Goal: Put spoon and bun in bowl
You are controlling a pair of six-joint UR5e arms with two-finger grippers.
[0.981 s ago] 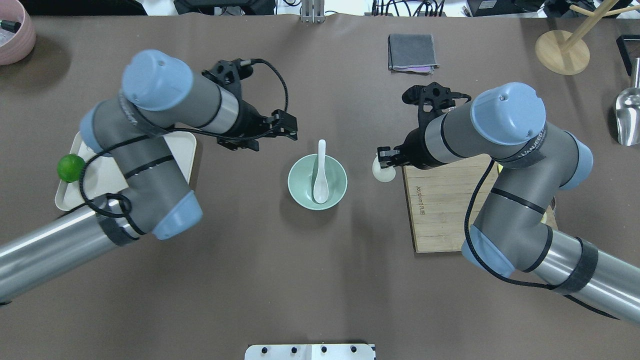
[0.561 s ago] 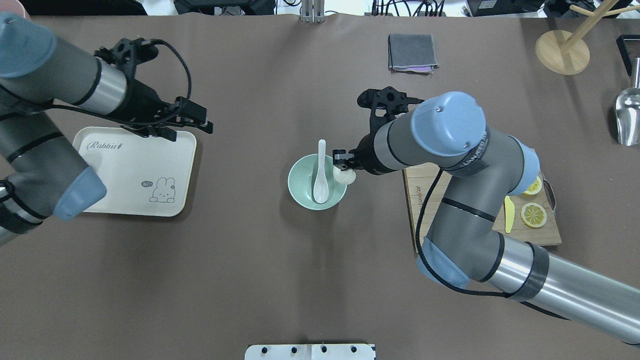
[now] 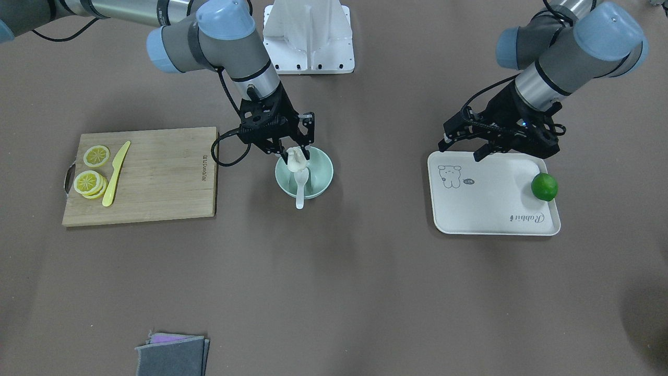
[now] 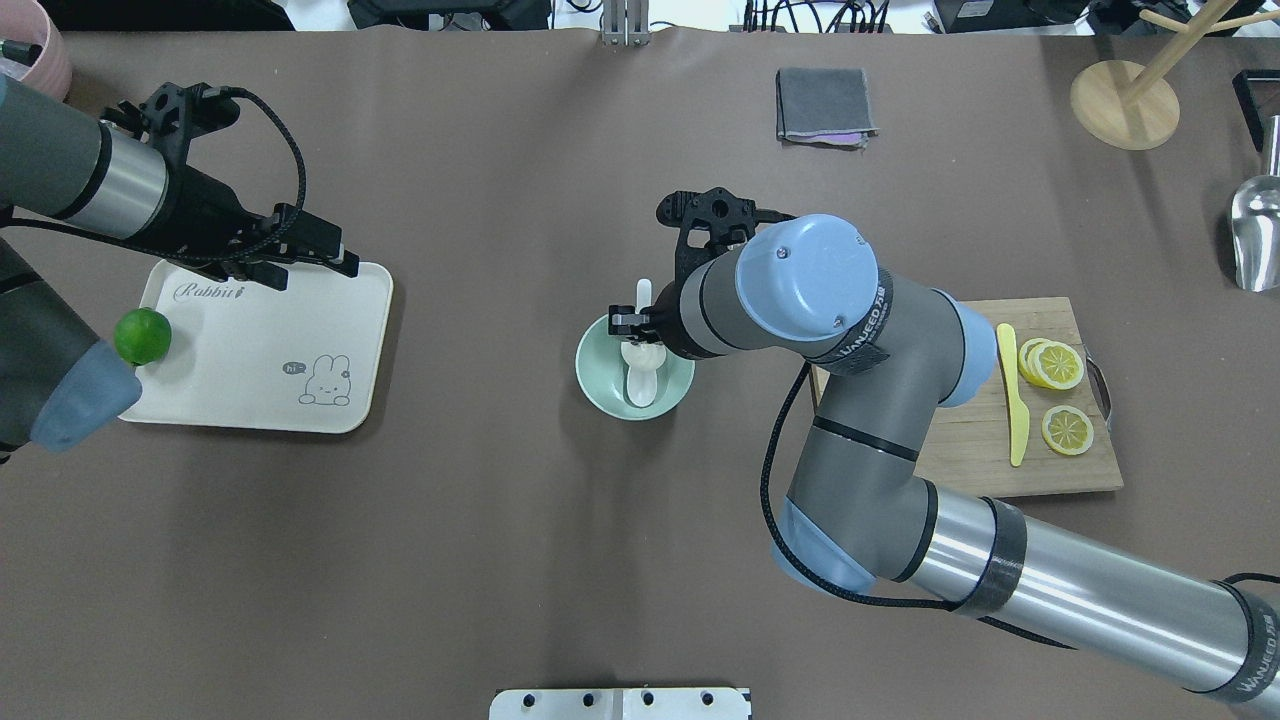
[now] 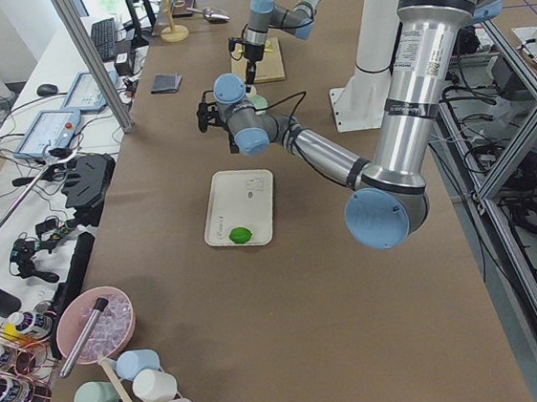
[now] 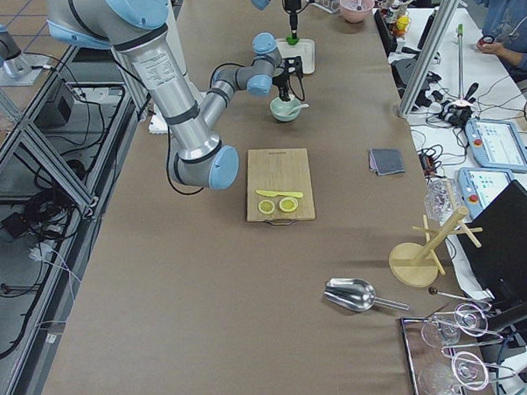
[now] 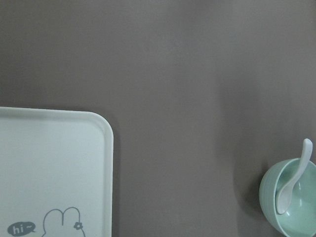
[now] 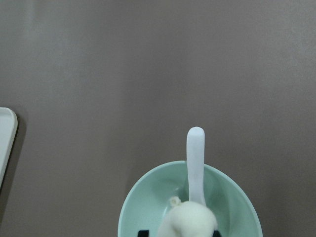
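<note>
The pale mint-green bowl (image 4: 600,385) stands mid-table and also shows in the front view (image 3: 321,177). The white spoon (image 4: 642,383) lies in it, its handle (image 4: 643,292) sticking out over the far rim. My right gripper (image 4: 640,338) is opening and letting go of the white pleated bun (image 4: 641,355) just above the bowl's inside, over the spoon. The right wrist view shows the bun (image 8: 190,221) above the bowl (image 8: 148,197) and the spoon handle (image 8: 195,158). My left gripper (image 4: 320,272) is open and empty over the far edge of the tray.
A beige tray (image 4: 250,390) with a green lime (image 4: 141,336) lies at the left. A wooden cutting board (image 4: 960,450) with lemon slices (image 4: 1060,365) and a yellow knife (image 4: 1012,400) lies right of the bowl. A grey cloth (image 4: 824,105) lies at the back.
My right gripper has carried the bun left, from the cutting board's edge to over the bowl. My left arm has drawn back left, from beside the bowl to the tray's far edge.
</note>
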